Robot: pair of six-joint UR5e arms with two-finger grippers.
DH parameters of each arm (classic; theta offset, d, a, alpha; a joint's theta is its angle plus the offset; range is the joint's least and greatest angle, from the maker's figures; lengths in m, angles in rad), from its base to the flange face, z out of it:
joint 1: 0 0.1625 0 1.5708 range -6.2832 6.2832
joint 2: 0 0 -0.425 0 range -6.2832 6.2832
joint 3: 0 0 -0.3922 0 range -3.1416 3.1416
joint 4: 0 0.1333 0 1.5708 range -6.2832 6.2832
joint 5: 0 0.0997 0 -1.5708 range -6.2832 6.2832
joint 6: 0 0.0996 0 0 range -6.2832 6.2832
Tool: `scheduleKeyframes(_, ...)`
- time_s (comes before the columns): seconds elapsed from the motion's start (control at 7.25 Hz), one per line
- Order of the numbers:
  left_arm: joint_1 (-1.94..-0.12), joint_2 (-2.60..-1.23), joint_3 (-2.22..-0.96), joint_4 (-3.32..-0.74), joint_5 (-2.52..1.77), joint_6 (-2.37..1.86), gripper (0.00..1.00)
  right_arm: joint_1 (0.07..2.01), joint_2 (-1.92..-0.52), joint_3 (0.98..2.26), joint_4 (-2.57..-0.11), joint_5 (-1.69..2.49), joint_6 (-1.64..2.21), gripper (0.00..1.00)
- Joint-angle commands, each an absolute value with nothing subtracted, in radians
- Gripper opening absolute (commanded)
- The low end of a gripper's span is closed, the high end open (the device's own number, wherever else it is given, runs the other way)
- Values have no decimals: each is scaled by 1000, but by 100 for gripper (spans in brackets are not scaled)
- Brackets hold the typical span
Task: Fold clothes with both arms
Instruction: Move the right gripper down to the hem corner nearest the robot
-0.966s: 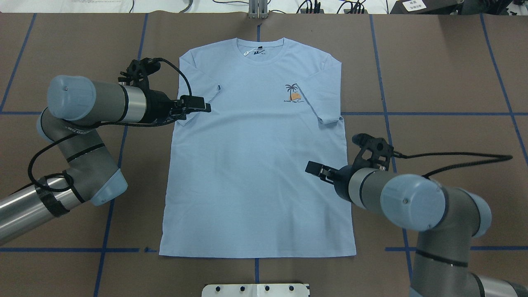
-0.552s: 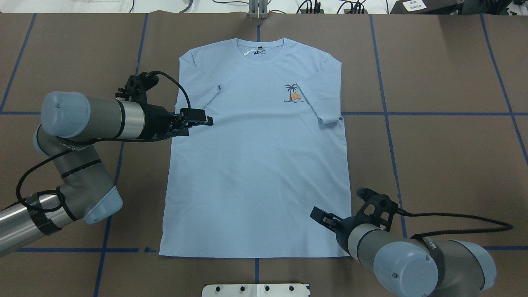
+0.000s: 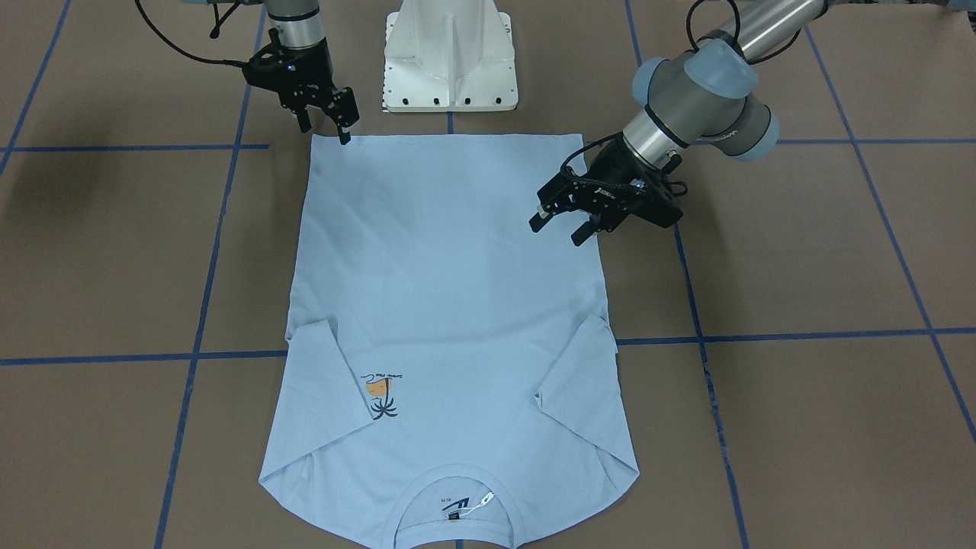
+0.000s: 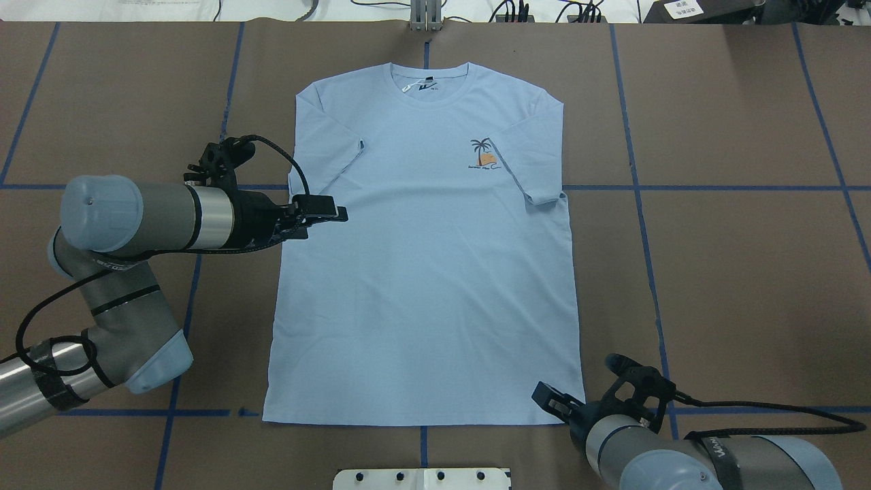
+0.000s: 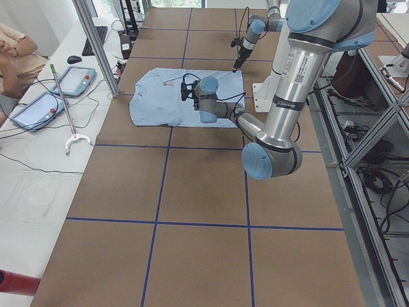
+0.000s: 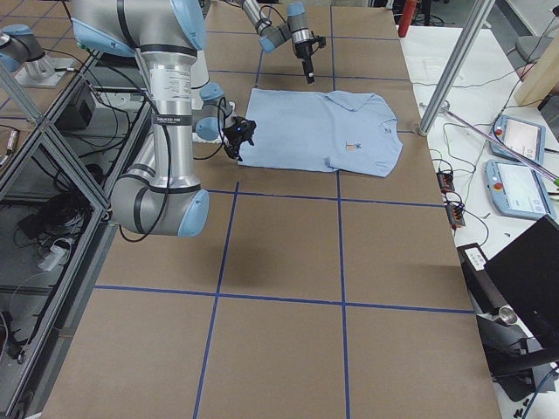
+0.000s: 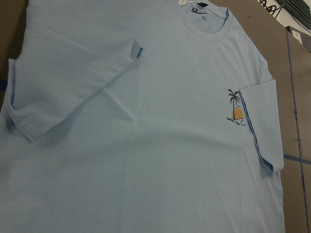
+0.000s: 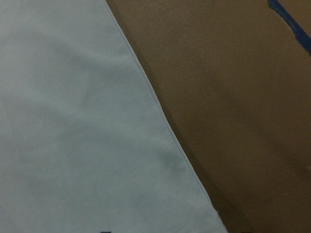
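Note:
The light blue T-shirt (image 4: 422,272) lies flat and face up on the brown table, collar away from the robot and both sleeves folded inward. My left gripper (image 4: 333,209) hovers open over the shirt's left edge just below the folded sleeve; in the front-facing view its fingers (image 3: 560,225) stand spread with nothing between them. My right gripper (image 4: 548,398) is at the hem's right corner, open and empty, and also shows on the left in the front-facing view. The right wrist view shows only the shirt's edge (image 8: 73,121) on the table.
The white pedestal base (image 3: 450,53) stands just behind the hem. Blue tape lines (image 4: 714,188) grid the table. A metal post (image 4: 425,13) rises past the collar. A side bench with teach pendants (image 5: 45,96) and a seated person (image 5: 13,51) lies beyond the far edge.
My right gripper has travelled along the shirt's right edge toward the robot, down to the hem corner. My left gripper has shifted a little toward the robot along the left edge.

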State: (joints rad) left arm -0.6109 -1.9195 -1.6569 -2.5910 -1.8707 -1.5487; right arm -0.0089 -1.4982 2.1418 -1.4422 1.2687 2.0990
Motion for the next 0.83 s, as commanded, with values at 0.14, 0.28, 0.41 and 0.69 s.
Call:
scheduleKeyframes(0.14,-603,-1911,-1666,-2591,-1875,-1549,100,-41,-1520,2134,-1462,1264,2134,84)
scheduleKeyframes(0.28,-600,-1910,-1664,-2591,-1868,-1549,99,-41,-1520,2134,-1462,1264,2134,80)
scheduleKeyframes(0.41,-598,-1910,-1663,-2591,-1868,-1549,100,-41,-1520,2135,-1462,1266,2134,60)
scheduleKeyframes(0.69,-598,-1905,-1663,-2591,-1867,-1549,100,-41,-1526,2129,-1463,1264,2135,47)
